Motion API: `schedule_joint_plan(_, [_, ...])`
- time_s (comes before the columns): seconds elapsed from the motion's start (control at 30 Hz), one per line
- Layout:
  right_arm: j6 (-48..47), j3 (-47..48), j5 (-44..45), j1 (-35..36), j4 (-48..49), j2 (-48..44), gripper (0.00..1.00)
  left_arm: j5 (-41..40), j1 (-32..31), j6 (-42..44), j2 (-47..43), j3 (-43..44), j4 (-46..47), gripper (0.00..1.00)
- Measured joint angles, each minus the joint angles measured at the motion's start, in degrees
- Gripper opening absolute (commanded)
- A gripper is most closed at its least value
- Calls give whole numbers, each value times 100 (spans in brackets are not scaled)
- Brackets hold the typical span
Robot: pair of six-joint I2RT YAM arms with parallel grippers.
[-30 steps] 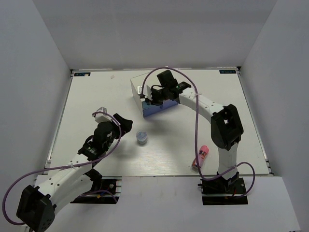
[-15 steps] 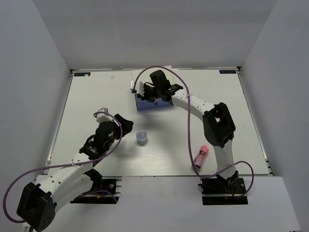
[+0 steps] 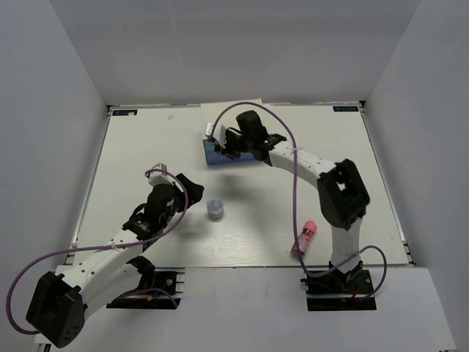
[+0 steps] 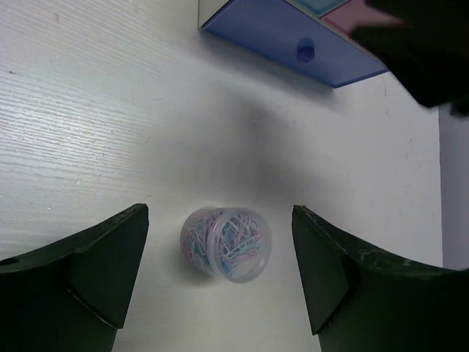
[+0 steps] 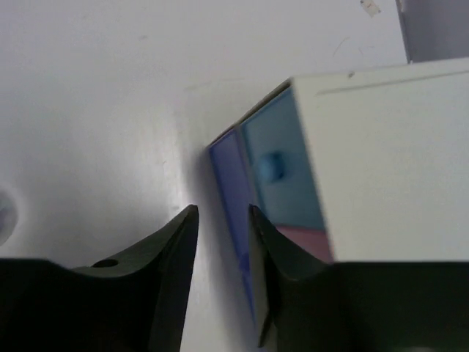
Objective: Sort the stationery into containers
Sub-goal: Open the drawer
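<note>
Checker: Change since the last entry?

Keeper: Wide drawer [image 4: 293, 33] of the drawer chest [image 5: 388, 161]: shut under the two small fronts; the whole chest stood askew a second ago, now pushed back and straightened. Right jaws: at its front, parted by a narrow gap only, grasping nothing. The knob shows free in the left wrist view.

Checker: Meaning for the sorting?

Keeper: Judged: one lot looks put away and shut in. Outstanding are the pot [image 4: 226, 244] of paper clips, mid-desk, and the pink tube [image 3: 307, 236], lying near the desk's near edge beside the right arm [image 3: 333, 194]. No highlighters in view. Left jaws: released wide, pot framed between them in the wrist view, untouched.

Checker: Edges and room?

Keeper: Chest sits near the far edge of the desk [image 3: 146, 147], with little margin behind it — a further push risks sliding it back. Bare desk all round the pot, so the left arm [image 3: 110, 257] has a free approach. Tube is close to the near edge and the right arm's base — a tight reach, and it may roll.
</note>
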Motion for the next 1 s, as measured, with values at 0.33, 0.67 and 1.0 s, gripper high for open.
schedule_joint_plan(0.33, [1364,-2371,280,-201,1204,-2437,42,238,-33,332,566,66,72,89])
schedule_joint_plan(0.67, [4695,-2009,763,-632,704,-1788,30,330,-33,404,413,83,129,89])
schedule_joint_plan(1.0, [6459,-2059,1480,-586,634,-1650,46,302,-33,319,85,81,116,89])
